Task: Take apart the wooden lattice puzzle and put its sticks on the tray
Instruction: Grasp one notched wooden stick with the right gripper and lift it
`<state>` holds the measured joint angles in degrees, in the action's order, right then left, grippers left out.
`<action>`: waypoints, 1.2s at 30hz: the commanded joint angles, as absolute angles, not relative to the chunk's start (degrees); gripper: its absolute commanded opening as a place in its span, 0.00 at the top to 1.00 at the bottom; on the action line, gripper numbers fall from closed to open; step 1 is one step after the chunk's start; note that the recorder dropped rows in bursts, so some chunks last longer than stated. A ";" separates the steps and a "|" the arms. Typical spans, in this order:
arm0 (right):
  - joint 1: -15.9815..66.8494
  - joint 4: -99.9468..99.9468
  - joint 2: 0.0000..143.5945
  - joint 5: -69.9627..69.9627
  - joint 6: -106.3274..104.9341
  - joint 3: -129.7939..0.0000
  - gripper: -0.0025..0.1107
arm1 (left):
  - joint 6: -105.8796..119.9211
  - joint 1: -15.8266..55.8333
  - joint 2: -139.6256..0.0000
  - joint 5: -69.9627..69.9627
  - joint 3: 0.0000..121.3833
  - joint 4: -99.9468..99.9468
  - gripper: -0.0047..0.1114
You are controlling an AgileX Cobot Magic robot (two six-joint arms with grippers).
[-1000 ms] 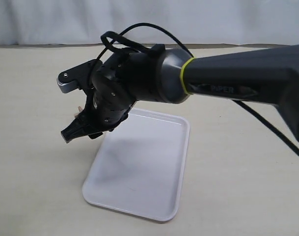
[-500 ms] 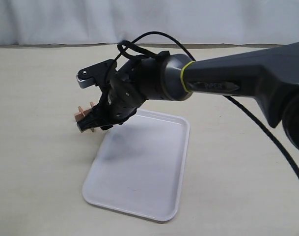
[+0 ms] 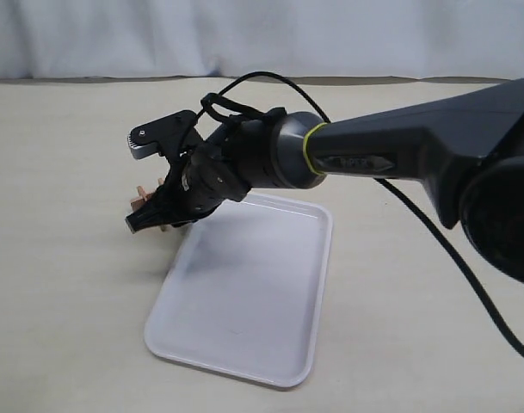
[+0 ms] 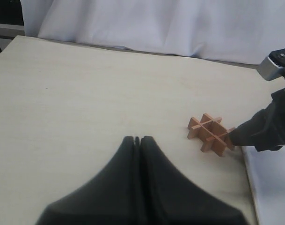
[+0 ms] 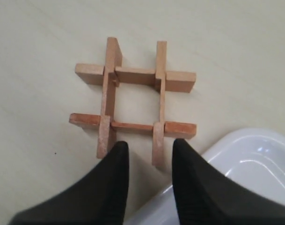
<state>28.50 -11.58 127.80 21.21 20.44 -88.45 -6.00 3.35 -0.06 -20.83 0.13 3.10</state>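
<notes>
One mark only: a short row of pale letters on the dark casing of the right arm [image 3: 352, 161], just past its yellow-green ring [image 3: 306, 151] — too blurred to read. No other writing is legible in any view.

The puzzle [image 5: 135, 75] was reddish-brown wood, paler orange on some faces. The tray [image 3: 244, 292] was plain white. The table [image 3: 64, 258] was pale cream with a faint grain, and the cloth [image 3: 244, 34] behind it was white. The right arm [image 3: 399, 155] was dark grey with a yellow-green ring [image 3: 306, 146]. Its cable [image 3: 468, 284], the right gripper [image 5: 149, 150] and the left gripper [image 4: 137, 139] were black.
</notes>
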 commanded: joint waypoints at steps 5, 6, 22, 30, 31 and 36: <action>28.22 -12.05 129.32 19.91 20.15 -88.63 0.72 | -6.15 3.40 0.00 -20.28 0.00 3.06 0.96; 28.22 -12.05 129.59 19.79 20.15 -88.63 0.72 | -6.15 3.40 0.00 -20.28 0.00 3.06 0.96; 28.22 -15.99 130.09 19.70 20.26 -88.63 0.94 | -6.15 3.40 0.00 -20.28 0.00 3.06 0.96; 28.22 -14.60 127.16 19.95 20.34 -88.63 0.94 | -6.15 3.40 0.00 -20.28 0.00 3.06 0.96; 28.22 -14.36 126.74 19.95 20.34 -88.63 0.94 | -6.15 3.40 0.00 -20.28 0.00 3.06 0.96; 28.49 -14.62 123.31 22.67 20.16 -88.63 0.94 | -6.15 3.40 0.00 -20.28 0.00 3.06 0.96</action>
